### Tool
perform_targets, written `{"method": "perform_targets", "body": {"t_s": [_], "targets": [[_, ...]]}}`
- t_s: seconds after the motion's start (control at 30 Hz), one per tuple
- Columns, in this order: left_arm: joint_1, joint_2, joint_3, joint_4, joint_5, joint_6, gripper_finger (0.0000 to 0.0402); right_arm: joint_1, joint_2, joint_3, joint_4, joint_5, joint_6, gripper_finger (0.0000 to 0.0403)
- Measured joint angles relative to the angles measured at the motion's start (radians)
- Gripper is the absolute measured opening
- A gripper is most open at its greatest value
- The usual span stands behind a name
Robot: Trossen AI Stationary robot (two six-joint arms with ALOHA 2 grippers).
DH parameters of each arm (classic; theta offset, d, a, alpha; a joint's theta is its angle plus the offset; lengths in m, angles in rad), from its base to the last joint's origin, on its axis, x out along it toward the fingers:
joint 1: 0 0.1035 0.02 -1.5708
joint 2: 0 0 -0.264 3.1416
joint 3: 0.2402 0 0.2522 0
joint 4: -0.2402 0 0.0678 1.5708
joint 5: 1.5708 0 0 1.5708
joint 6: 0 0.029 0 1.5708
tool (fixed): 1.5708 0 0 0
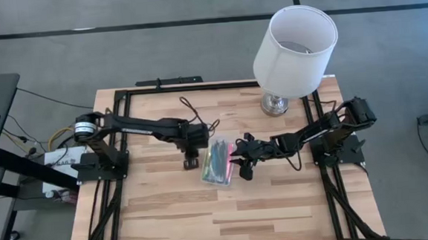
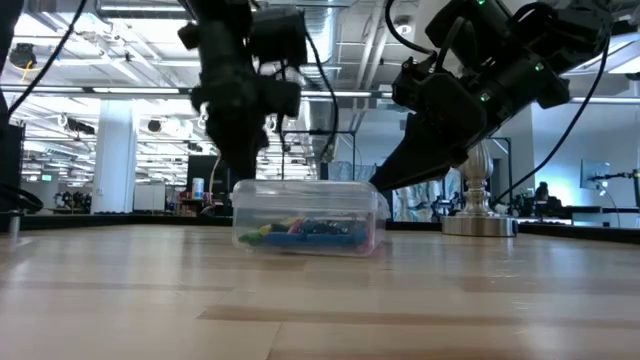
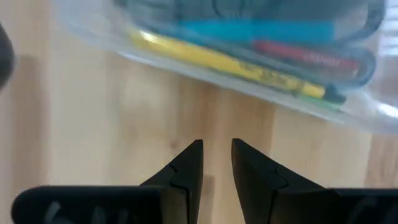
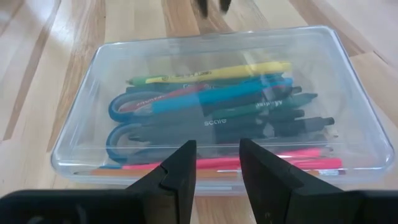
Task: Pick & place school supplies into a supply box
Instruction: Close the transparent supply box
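Pale butcher-block planks make up the table, whose near stretch is seen bare in the low view before anything else is met. Near the middle, the supply box is found lying flat, a clear shallow case with its long axis running roughly away from the near edge; whether a lid is on it cannot be told. The school supplies are seen packed inside it: a yellow marker, blue and green pens, a red one, pink and orange pencils along one wall, and blue-handled scissors at one end. No loose item is seen on the boards, so the task is judged close to done. The right gripper is held just beside the box's right wall, its fingers slightly parted and nothing between them. The left gripper is held just beside the opposite wall, low over the wood, its fingers likewise a little apart and empty. With both grippers so near a light case, the chief risk is judged to be a nudge: the box could be slid or tipped by a careless retreat, and its contents spilled if it is uncovered. Farther back, a white-shaded lamp is stood at the table's far right, within reach of a wide swing by the right arm.
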Motion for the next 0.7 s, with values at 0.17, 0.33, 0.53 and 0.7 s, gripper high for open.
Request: {"method": "perform_targets", "body": {"t_s": [0.17, 0.33, 0.53, 0.7], "targets": [[-0.027, 0.050, -0.043, 0.116, 0.099, -0.048, 0.0077, 0.000, 0.001, 0.000, 0.003, 0.001, -0.004, 0.0117], [-0.077, 0.065, -0.049, 0.184, 0.118, -0.081, 0.0077, 0.000, 0.001, 0.000, 0.003, -0.003, -0.004, 0.0117], [-0.109, 0.065, -0.049, 0.229, 0.120, -0.112, 0.0077, 0.000, 0.001, 0.000, 0.004, -0.003, -0.004, 0.0117], [-0.117, 0.065, -0.049, 0.234, 0.096, -0.118, 0.0077, 0.000, 0.002, 0.001, 0.005, -0.003, -0.004, 0.0117]]}}
